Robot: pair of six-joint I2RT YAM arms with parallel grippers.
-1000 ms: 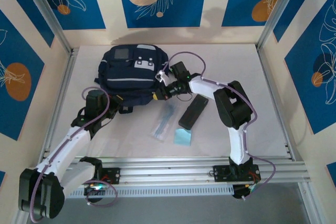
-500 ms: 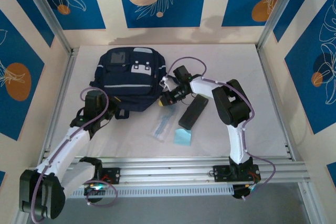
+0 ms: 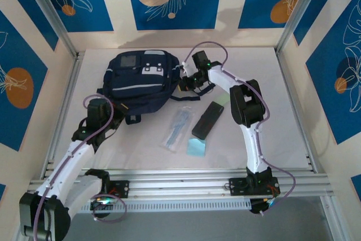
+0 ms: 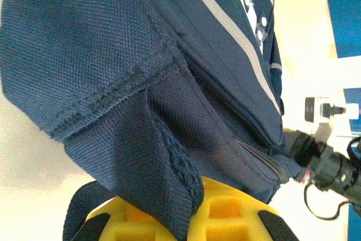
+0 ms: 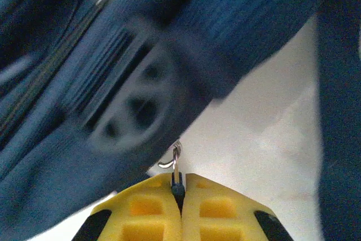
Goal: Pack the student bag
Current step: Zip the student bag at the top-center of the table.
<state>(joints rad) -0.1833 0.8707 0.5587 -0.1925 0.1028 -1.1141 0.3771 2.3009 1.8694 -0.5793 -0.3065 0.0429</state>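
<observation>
Table (image 3: 271,117) | right fingers (image 5: 146,213) pinch zipper pull (image 5: 175,165) (wrist view) | left fingers (image 4: 225,218) clamp student bag (image 3: 138,77)

Both arms are built of white shell links between bulky black joint housings, the left arm (image 3: 70,159) based at 7 o'clock and the right arm (image 3: 252,145) at 5 o'clock. A purple cable (image 3: 36,218) runs along each. The left claw (image 4: 183,210) and right claw (image 5: 180,204) have yellow fingers with square recesses.

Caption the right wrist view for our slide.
Shut right tool pinches a metal zipper pull on the navy student bag.
</observation>
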